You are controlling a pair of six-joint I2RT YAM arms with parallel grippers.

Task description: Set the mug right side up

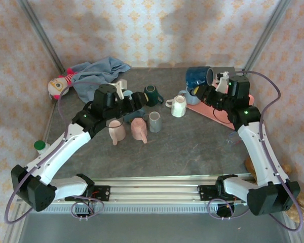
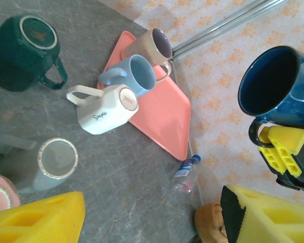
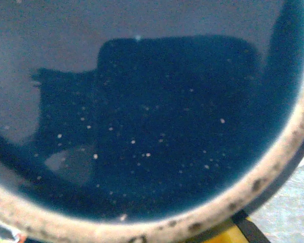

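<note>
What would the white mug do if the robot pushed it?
The white mug stands upside down, so it would probably slide a little or tip over. It looks like glazed ceramic: likely stiff, a bit slippery, and could chip.
</note>
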